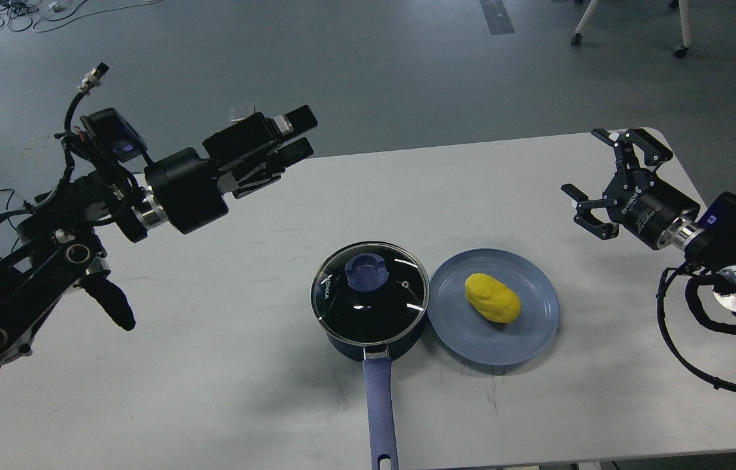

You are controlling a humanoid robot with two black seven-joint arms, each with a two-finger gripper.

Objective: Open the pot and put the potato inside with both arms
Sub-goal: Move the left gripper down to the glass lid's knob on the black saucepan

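Head view, your inventory: pot (pixel 369 301), lid on, mid-bench (pixel 211 365), handle toward you; potato (pixel 492 297) on the plate (pixel 524 339) touching the pot's right side. Left hand (pixel 292 140), fingers wide apart and empty, hangs up-left of the pot; right hand (pixel 603 176), spread wide and empty, up-right, nearer the potato.

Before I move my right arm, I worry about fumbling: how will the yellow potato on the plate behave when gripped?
The potato looks smooth and oval, so it may roll or slip sideways on the flat plate. It seems small and probably light. The right gripper is open, likely wide enough.
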